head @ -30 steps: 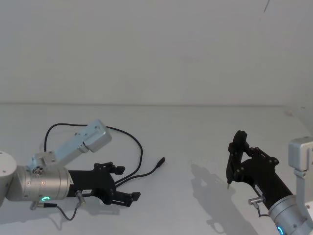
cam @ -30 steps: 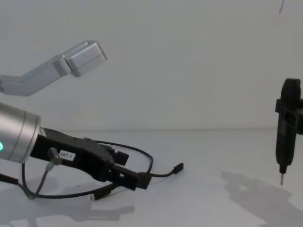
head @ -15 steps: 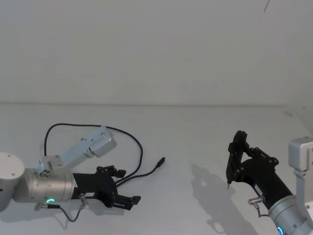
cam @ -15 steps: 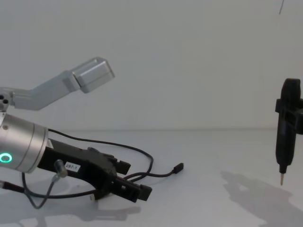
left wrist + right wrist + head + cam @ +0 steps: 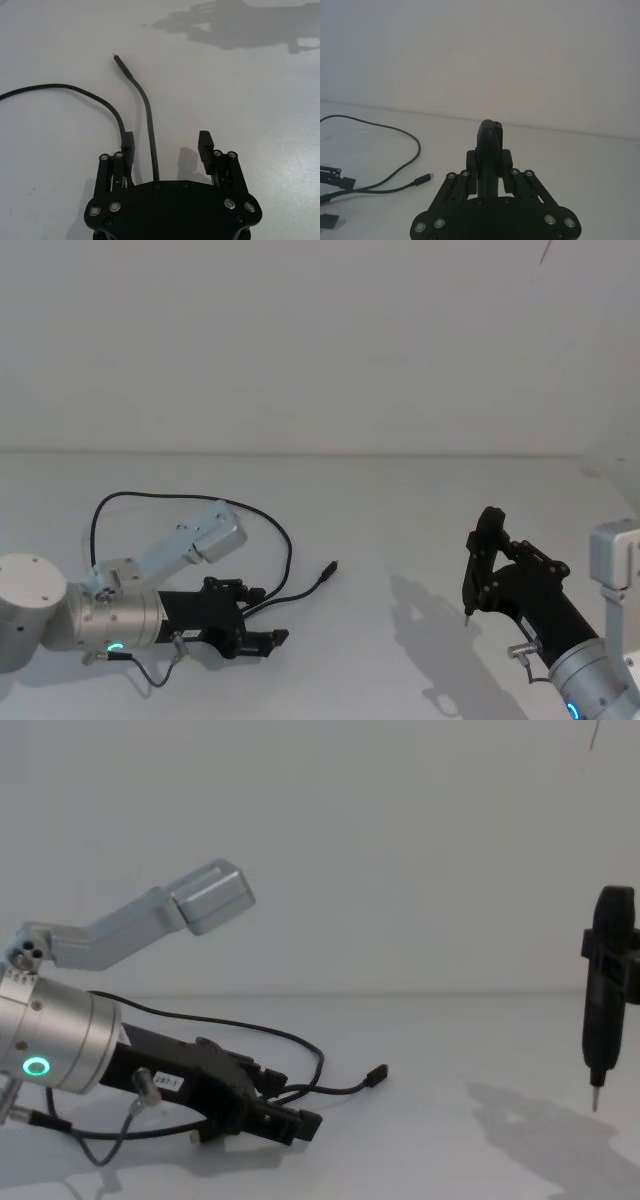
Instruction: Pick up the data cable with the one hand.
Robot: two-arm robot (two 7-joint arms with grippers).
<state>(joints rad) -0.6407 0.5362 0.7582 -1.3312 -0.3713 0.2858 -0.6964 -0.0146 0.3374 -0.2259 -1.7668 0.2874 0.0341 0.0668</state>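
The data cable (image 5: 288,545) is a thin black cord looping over the white table at the left, with a small plug (image 5: 330,568) at its free end. My left gripper (image 5: 264,615) lies low over the table, open. In the left wrist view one strand of the cable (image 5: 145,102) runs between the open fingers (image 5: 205,145), closer to one finger, and a second strand passes just outside that finger. From the chest the left gripper (image 5: 290,1105) sits beside the cable (image 5: 318,1065). My right gripper (image 5: 490,555) hangs at the right, shut on a slim black tool (image 5: 605,1010) with a pointed metal tip.
A short grey wire (image 5: 150,680) dangles from the left wrist near the table. The white table (image 5: 400,510) runs back to a plain white wall. The right arm's shadow (image 5: 430,610) falls between the two arms.
My left gripper has sunk lower toward the table, fingers still open around the cable strand. The right arm and its tool have not moved.
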